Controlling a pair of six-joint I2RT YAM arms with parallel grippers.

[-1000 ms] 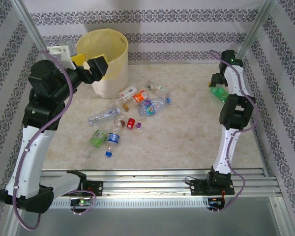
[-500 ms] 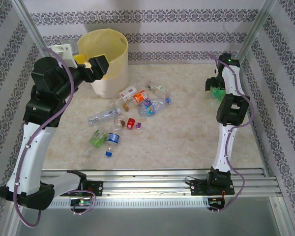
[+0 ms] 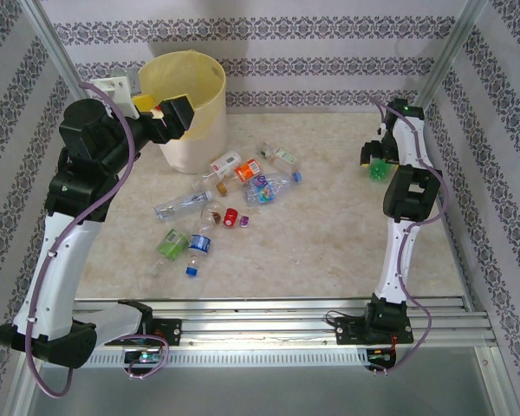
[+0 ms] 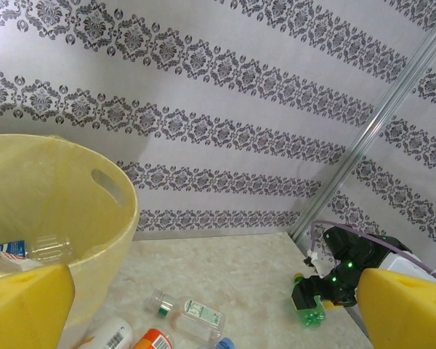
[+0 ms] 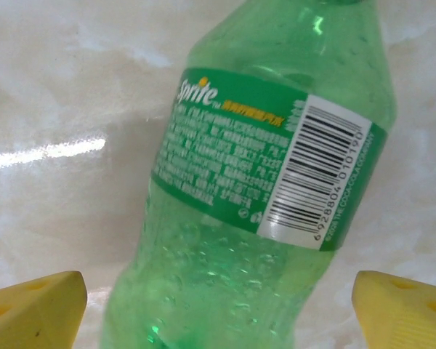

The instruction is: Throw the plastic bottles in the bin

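At eleven o'clock on the marbled beige table (image 3: 329, 225), the left gripper (image 3: 175, 117) hangs at the rim of the round cream-white bin lined with a yellow bag (image 3: 195, 147), fingers spread wide and empty. Scattered at the bin's five o'clock, mid-table, lie small clear plastic bottles with coloured labels and caps (image 3: 269, 186). At two o'clock the right gripper (image 5: 218, 313) straddles a green plastic Sprite bottle (image 5: 269, 182) lying on the table, fingers wide apart, a gap on each side.
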